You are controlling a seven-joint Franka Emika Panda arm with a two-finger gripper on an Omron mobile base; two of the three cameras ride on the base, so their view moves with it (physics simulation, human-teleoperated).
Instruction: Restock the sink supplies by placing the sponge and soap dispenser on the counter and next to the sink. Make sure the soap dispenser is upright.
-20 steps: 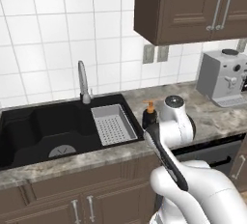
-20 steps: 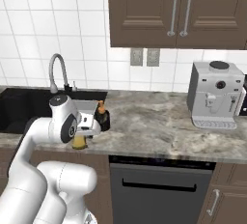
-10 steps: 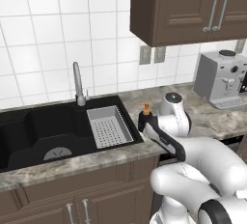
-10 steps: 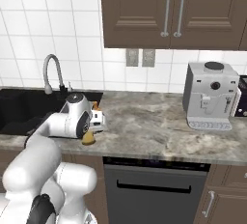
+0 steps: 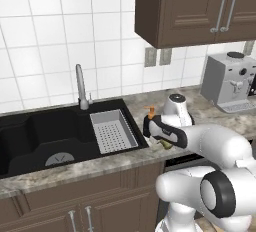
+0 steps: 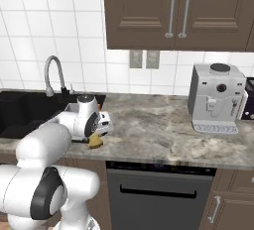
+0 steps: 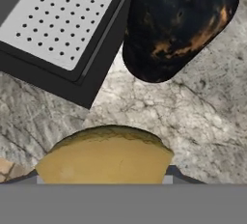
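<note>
The yellow-tan sponge [image 7: 103,158] rests low on the marbled counter [image 7: 193,121], with my gripper [image 7: 103,178] shut on it; its dark finger tips flank the sponge's two ends. The black soap dispenser [image 7: 178,30] stands upright just beyond it, close to the corner of the black sink [image 7: 72,88]. In the left base view the gripper [image 5: 162,140] points down over the sponge [image 5: 167,145], right of the soap dispenser [image 5: 148,124] and the sink [image 5: 40,136]. The right base view shows the sponge [image 6: 95,142] under the gripper [image 6: 97,136] near the counter's [image 6: 158,125] front edge.
A grey perforated tray [image 5: 112,131] lies in the sink's right basin, and a chrome faucet [image 5: 80,86] rises behind it. A grey coffee machine [image 6: 216,97] stands on the counter at the right. Dark wall cabinets [image 6: 173,11] hang above, and a dishwasher [image 6: 156,194] sits below.
The whole picture has shifted, so the base has moved. My arm has raised its elbow. The gripper stays shut on the sponge beside the soap dispenser.
</note>
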